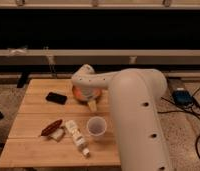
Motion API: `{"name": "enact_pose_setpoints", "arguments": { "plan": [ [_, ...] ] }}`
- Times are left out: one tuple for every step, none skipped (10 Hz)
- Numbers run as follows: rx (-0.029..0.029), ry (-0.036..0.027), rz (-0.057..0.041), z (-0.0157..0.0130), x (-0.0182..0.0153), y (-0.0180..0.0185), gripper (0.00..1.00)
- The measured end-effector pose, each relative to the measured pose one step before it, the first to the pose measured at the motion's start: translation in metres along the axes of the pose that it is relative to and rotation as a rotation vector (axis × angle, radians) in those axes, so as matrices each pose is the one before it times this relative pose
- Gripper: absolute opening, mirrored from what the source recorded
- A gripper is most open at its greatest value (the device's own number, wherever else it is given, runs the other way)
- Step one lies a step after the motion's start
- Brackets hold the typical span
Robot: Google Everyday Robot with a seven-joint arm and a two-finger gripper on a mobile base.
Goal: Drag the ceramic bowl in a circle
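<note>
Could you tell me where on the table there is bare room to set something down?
Bare wood: the table at back left behind the black slab, the band between slab and red item, and the front left corner beside the bottle. Crowded: the middle, with the gripper at the bowl, the cup just in front, and the arm covering the right side.

**tom:** what's the pose looking like right now?

**me:** The fat white smooth-shelled arm (138,115) comes up from the bottom right of my feed and sweeps left across the middle. It ends in a rounded white wrist joint (85,77), bent over so it points down.

**tom:** and the business end?

**me:** The small pale tan gripper (92,105) hangs right below that wrist joint, about mid-view, tip aimed down.
</note>
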Motion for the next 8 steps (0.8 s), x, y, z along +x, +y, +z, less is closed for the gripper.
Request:
{"name": "enact_pose_setpoints", "arguments": {
  "plan": [
    [0.00797, 0.00923, 0.01178, 0.00055, 0.00058, 0.00041, 0.49],
    [0.00525, 0.00579, 0.00904, -0.00081, 0.00091, 0.00103, 0.41],
    [0.01237, 0.00596, 0.0099, -0.00343, 0.00246, 0.00124, 0.3],
    [0.00161, 0.00757, 0.00593, -0.00345, 0.00491, 0.00468, 0.2],
    [0.01145, -0.00075, -0.0038, -0.0045, 0.0048, 0.0041, 0.09],
    [0.00453, 0.00131, -0.0098, -0.00261, 0.00624, 0.00632, 0.03],
    [0.00529, 0.00255, -0.02673, -0.00381, 0.00927, 0.00937, 0.0],
    [-0.00075, 0.00376, -0.02548, -0.00223, 0.00532, 0.00758, 0.0]
  ]
}}
